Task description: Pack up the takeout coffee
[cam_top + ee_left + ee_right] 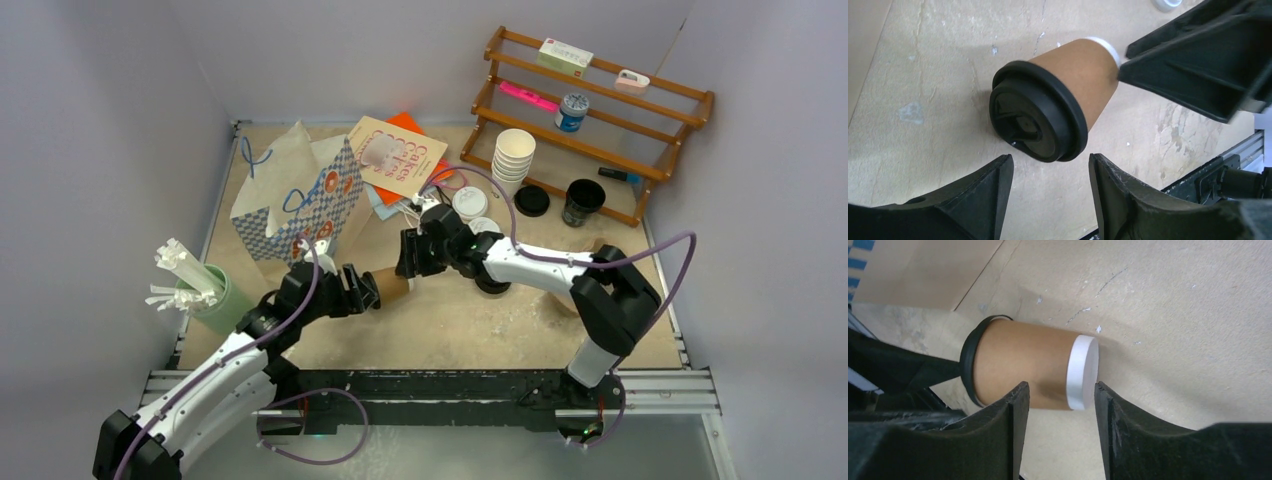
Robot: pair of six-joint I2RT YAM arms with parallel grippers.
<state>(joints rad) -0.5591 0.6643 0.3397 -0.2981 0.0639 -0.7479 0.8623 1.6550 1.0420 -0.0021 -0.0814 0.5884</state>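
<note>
Looking at the top view: cup (392, 285) (brown body, black lid) lies sideways at mid-frame between the two arms. Its lid points lower left and its white base points right. I can't tell whether it rests on the table (450, 330) or sits just off it, since the shadows hug it closely.

Left gripper (1050, 157): jaws spread, bare table between the tips, lid just past them. No contact shows.

Right gripper (1060, 385): jaws part-way apart, straddling the base end. The tips overlap the cup body in its wrist view, so I can't tell whether they pinch it. The left wrist view shows one right finger tip against the base edge.

Hidden or unclear:
- A dark round thing (492, 287) sits under the right forearm, mostly covered.
- For the white lids (469, 203) just above the right gripper, I can't tell whether they are on cups or loose.
- The black cup (583, 202) and black lid (531, 200) sit at the foot of the rack (484, 95), upper right. The items on its shelves are too small to read.
- The booklet (400, 160) is partly blurred, with its lower corner behind the bag (290, 205).
- The holder (225, 305), at left, has white sticks in it that I can't identify.
- The stack (514, 155) of white cups stands beside the rack.

Surface: the beige board is scuffed, with pale stains and white flecks. The walls (100, 150) are plain grey-lilac on three sides. The rail (660, 385) runs along the lower edge.
</note>
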